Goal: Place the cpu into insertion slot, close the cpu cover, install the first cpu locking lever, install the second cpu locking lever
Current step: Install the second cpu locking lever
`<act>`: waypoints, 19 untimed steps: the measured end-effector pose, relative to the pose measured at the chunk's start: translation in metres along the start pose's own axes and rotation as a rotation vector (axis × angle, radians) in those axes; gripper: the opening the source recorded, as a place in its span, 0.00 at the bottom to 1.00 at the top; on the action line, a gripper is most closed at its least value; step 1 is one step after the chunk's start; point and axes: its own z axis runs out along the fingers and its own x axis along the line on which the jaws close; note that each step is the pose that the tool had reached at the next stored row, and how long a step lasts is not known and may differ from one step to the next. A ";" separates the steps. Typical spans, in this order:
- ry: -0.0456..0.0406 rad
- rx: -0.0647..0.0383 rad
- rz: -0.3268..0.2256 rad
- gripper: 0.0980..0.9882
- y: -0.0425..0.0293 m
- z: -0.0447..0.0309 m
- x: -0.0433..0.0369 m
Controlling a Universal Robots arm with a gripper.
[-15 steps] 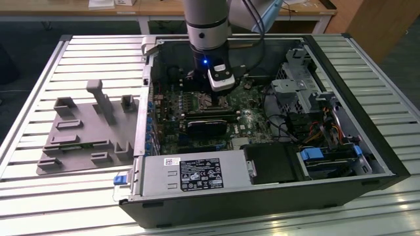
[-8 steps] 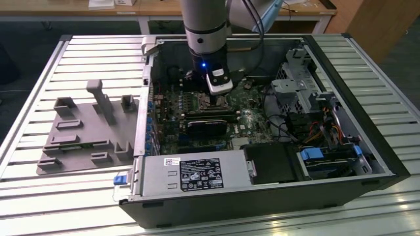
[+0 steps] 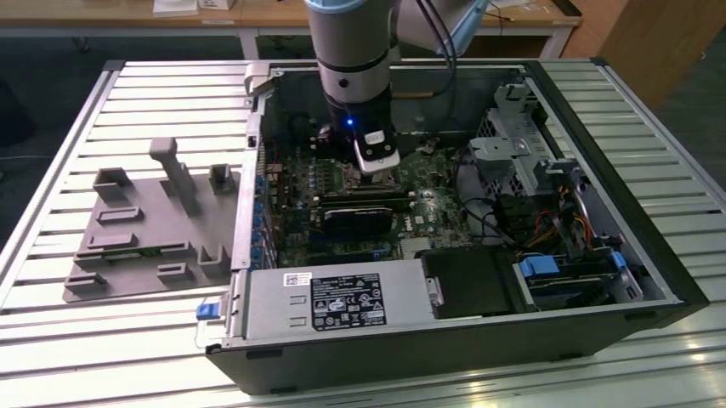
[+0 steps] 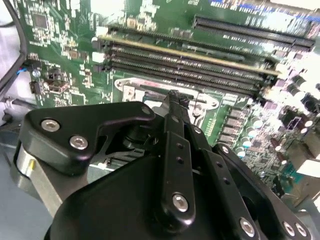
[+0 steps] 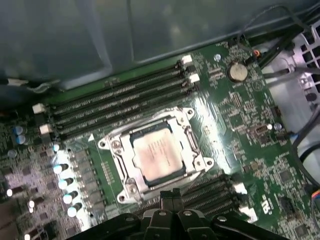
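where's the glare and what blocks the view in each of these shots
In the first wrist view, glare washes over the cpu and the silvery cpu cover; in the second wrist view, the gripper body hides much of the board and the far corner is blown out; in the exterior view, the arm shades the socket.

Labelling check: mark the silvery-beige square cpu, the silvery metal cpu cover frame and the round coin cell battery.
silvery-beige square cpu (image 5: 156,154): first wrist view, middle of its metal top.
silvery metal cpu cover frame (image 5: 120,161): first wrist view, side bar.
round coin cell battery (image 5: 237,72): first wrist view, centre of its face.
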 end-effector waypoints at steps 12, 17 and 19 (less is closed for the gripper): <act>0.0141 -0.028 -0.034 0.00 -0.0138 0.0039 -0.0011; 0.0263 -0.057 -0.046 0.00 -0.0174 0.0075 0.0022; 0.0297 -0.066 -0.046 0.00 -0.0203 0.0083 0.0035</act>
